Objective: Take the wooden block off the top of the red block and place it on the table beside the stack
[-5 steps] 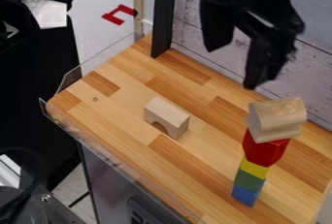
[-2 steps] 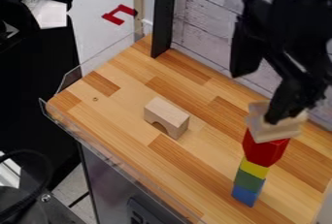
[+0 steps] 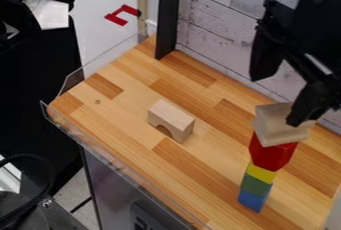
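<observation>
The black gripper hangs open at the upper right, its two fingers spread apart with nothing between them. One fingertip overlaps the top of a block tower in this view; whether it touches cannot be told. At the tower's top is pale wood, partly hidden behind that finger. Below it come a red block, a yellow block, a green block and a blue block at the base. A natural wood arch block rests alone near the middle of the table.
The wooden table has a clear plastic guard along its left and front edges. A black post rises at the back edge, beside a whitewashed plank wall. A red piece lies beyond the table.
The gripper has moved right and somewhat down toward the tower's top, with its fingers still apart. Between the last two frames it shifted slightly further right. The blocks stay in place.
</observation>
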Controlling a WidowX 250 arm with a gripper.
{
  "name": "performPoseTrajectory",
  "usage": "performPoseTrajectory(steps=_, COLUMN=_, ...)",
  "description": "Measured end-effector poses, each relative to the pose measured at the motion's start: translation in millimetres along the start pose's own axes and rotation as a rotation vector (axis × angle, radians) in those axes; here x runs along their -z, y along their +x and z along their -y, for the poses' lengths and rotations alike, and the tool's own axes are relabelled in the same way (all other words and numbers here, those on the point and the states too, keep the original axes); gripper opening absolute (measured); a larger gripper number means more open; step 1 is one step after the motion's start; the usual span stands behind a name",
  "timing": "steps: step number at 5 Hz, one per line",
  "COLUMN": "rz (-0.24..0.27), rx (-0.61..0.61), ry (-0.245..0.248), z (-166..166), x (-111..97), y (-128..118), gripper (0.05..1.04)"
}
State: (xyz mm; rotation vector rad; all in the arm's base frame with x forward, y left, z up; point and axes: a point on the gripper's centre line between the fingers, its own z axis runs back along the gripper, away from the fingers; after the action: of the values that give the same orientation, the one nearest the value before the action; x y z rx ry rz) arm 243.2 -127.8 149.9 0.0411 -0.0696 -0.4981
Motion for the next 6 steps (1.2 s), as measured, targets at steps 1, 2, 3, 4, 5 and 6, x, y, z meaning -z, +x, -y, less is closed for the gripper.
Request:
performPoseTrajectory(steps=1, rz=0.006, rx=-0.007, ry=-0.007, z=-0.1, x=-1.1, y=3.7, gripper=0.999)
performPoseTrajectory(steps=2, rz=-0.015, rx=-0.009, ry=-0.008, z=-2.5, x=5.8, y=6.1, gripper=0.999)
performPoseTrajectory(steps=3, rz=-0.026, rx=-0.007, ry=-0.008, z=-2.6, x=10.2, y=7.1, gripper=0.999)
performPoseTrajectory(steps=4, rz=-0.038, rx=-0.006, ry=-0.005, z=-2.7, x=16.3, y=8.8, gripper=0.999)
performPoseTrajectory(steps=5, rz=-0.020, rx=-0.024, ry=-0.018, z=-4.0, x=18.7, y=12.4, gripper=0.999)
performPoseTrajectory(steps=6, rz=-0.029, rx=-0.047, ry=-0.023, z=-8.8, x=27.3, y=14.5, gripper=0.971)
